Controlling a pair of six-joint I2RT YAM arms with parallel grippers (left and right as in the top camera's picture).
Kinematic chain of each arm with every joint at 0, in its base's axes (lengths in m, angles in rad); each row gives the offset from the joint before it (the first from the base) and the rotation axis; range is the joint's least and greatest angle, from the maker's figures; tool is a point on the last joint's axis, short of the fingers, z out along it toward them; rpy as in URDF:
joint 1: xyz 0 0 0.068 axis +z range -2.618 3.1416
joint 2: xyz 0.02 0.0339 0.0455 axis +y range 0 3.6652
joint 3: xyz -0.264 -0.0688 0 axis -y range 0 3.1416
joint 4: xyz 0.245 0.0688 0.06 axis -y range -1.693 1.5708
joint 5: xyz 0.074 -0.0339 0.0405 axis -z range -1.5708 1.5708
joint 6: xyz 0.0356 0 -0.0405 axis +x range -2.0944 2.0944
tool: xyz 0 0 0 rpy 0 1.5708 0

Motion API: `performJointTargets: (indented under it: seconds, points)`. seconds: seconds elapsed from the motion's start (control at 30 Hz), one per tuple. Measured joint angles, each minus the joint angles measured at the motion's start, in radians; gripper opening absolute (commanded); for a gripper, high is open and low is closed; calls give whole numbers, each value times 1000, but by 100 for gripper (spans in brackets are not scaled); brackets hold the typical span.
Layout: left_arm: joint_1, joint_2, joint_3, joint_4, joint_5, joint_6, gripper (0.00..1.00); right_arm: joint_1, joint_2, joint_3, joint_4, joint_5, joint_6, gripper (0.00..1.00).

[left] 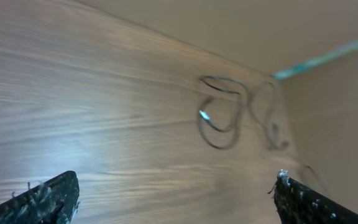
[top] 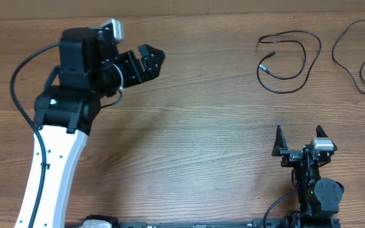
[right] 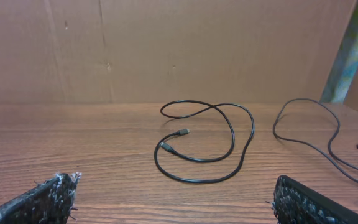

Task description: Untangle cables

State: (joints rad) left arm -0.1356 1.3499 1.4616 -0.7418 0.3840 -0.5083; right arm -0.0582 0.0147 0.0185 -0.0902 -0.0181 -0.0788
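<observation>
We are seeing our left gripper [top: 146, 63] and right gripper [top: 300, 136] both gaping wide, holding nothing. The cables [right: 197, 182] are lying apart, ahead of the right gripper and far from the left one. Only the right wrist view is showing their plug tips [right: 183, 131] sharply.

Lying on the wooden surface [right: 73, 137]: a looped cable [right: 252, 127], black, curled loosely at centre, plug tips [right: 183, 131] close together toward its left side. Off to the right, a second cable [right: 339, 127], well apart from the first. Fingers [right: 42, 198] spread wide at the lower corners, gripping nothing. Behind, a brown wall [right: 166, 43].
</observation>
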Motion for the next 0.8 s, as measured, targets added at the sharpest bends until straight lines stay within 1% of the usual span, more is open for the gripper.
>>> performJointTargets:
  seconds: [0.17,0.33,0.47,0.8]
  points:
    - [39,-56,0,-74,-90,124,100,0,0,0,0,0,0,100]
    - [38,-220,0,-166,-130,215,100,0,0,0,0,0,0,100]
    - [38,-328,2,-262,-159,243,100,0,0,0,0,0,0,100]
    - [38,-455,2,-398,-294,256,100,0,0,0,1,0,0,100]
